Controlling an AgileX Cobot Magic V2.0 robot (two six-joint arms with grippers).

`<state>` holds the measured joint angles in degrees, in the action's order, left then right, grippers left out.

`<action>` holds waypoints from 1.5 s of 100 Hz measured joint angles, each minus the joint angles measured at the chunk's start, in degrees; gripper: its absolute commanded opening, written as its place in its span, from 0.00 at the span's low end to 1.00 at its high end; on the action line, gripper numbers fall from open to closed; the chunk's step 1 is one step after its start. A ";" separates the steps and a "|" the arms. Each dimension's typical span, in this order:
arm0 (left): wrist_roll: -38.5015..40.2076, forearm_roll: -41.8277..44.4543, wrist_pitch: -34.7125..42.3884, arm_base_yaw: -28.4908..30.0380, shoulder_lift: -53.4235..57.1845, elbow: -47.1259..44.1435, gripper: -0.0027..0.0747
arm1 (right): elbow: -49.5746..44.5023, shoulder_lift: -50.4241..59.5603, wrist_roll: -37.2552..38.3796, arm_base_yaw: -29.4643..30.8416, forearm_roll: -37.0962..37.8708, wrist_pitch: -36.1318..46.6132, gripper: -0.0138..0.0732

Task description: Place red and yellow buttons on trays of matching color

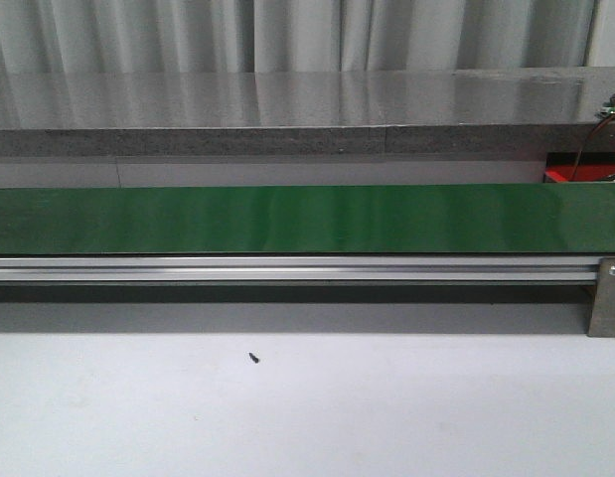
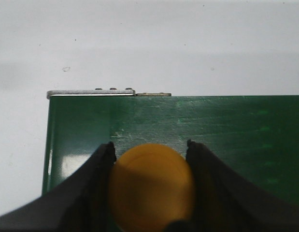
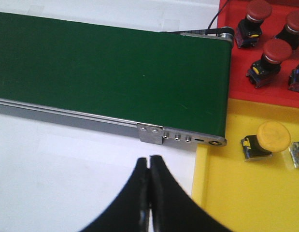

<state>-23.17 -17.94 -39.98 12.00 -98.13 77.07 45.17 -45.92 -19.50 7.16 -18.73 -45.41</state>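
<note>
Yellow button [image 2: 151, 186] — in left hand [image 2: 150, 150] (unlabelled)

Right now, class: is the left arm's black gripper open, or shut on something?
Shut on a round yellow button: the left gripper has both fingers pressed against its sides, above the green conveyor belt.

A long green conveyor belt [image 1: 287, 219] on a metal rail [image 1: 287, 268] crosses the white table [image 1: 307, 407]; a small dark screw [image 1: 254, 358] lies nearby.

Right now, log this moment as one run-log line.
left gripper: shut on yellow button above green belt | right gripper: shut, empty | red tray: red buttons | yellow tray: yellow buttons
</note>
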 measured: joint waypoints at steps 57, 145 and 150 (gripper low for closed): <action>-0.14 0.00 2.12 -0.08 -3.20 -0.35 0.24 | 0.00 0.00 0.00 0.00 0.00 0.00 0.08; -0.18 -3.02 2.07 -0.08 0.91 0.03 0.79 | 0.00 0.00 0.00 0.00 0.00 0.00 0.08; -0.18 -3.10 2.15 -0.08 1.70 0.03 0.79 | 0.00 0.00 0.00 0.00 0.00 0.00 0.08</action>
<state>-23.35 -21.04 -37.83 11.92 -96.43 77.11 45.17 -45.92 -19.50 7.16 -18.73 -45.41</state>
